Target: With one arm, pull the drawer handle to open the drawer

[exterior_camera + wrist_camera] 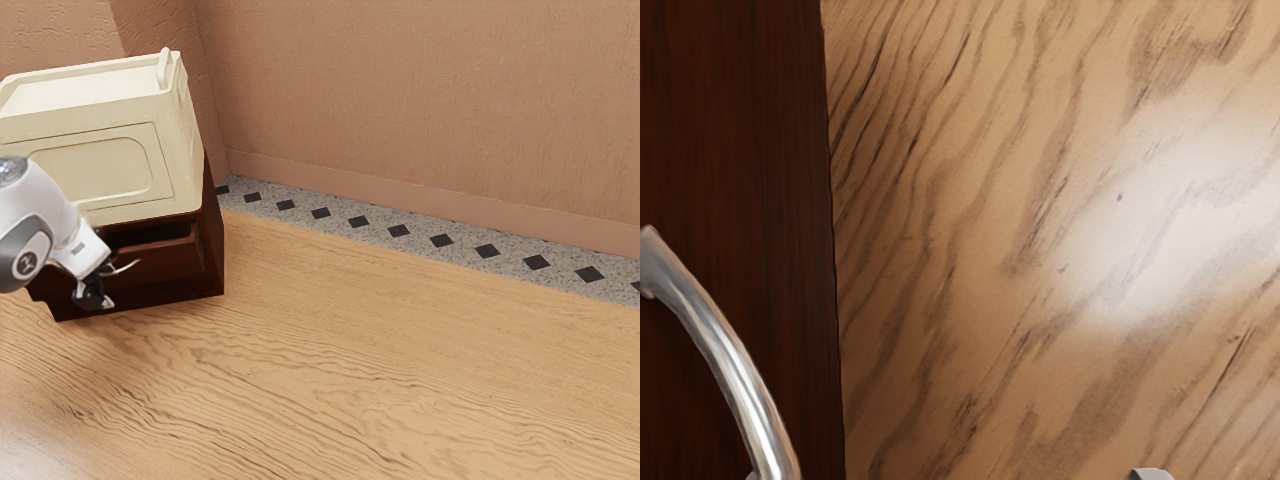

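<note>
Bowing outward, the handle runs along the drawer; I can't tell whether the claw is spread.

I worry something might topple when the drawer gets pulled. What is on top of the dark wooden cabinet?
A cream-coloured box sits on the cabinet. It covers the cabinet's top beneath it, and its walls hide whatever may be inside.

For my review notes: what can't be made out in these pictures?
Drawer interior: deep shadow, exterior view.
Part of the drawer front: behind the arm, exterior view.
One end of the handle: cut by the lower edge, wrist view.
Gripper contact: too small, exterior view.
</note>
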